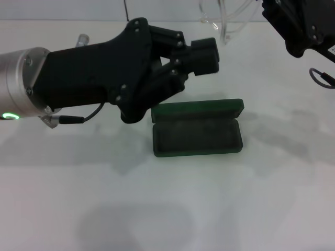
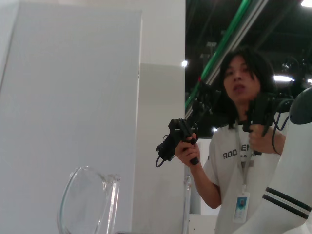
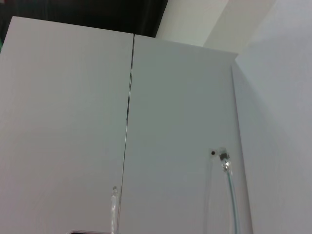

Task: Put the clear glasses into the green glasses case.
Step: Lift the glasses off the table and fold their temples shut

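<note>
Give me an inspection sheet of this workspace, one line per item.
Surface: white table, bare in front.
Job's things: green glasses case open, nothing inside; clear glasses are held up in the air, apart from the case.
Clutter: nothing seen.
Grippers: left gripper hovers beside and above the case, holding the clear glasses; right gripper at the far right by the glasses, fingers out of view.
Cables: thin black cable loops under the left wrist; grey loop near the right arm.
Surroundings: white panels; a person holding controllers.
</note>
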Available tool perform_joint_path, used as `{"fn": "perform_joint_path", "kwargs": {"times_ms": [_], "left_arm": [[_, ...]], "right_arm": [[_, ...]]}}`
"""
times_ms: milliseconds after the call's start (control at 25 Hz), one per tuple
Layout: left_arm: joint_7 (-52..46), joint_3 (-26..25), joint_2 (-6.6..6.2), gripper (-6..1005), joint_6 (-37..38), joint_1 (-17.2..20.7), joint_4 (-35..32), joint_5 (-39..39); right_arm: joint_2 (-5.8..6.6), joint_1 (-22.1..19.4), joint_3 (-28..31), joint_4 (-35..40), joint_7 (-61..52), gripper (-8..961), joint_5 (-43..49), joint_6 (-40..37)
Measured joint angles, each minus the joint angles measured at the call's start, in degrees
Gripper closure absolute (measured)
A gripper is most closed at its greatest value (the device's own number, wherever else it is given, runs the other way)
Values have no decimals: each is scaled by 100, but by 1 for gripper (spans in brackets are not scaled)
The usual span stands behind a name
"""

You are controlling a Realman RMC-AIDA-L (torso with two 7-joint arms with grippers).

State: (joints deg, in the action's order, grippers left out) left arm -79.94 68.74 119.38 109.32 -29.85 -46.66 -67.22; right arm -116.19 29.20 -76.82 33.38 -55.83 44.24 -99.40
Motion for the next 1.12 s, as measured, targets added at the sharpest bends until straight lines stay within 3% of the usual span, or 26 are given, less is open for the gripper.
{"fn": "perform_joint_path", "kwargs": {"times_ms": [1120], "left_arm": [[22,-118,23,927,-44,-21,181,220]], "right_arm": [[0,418,-1247,-186,135,868,26,389]]}}
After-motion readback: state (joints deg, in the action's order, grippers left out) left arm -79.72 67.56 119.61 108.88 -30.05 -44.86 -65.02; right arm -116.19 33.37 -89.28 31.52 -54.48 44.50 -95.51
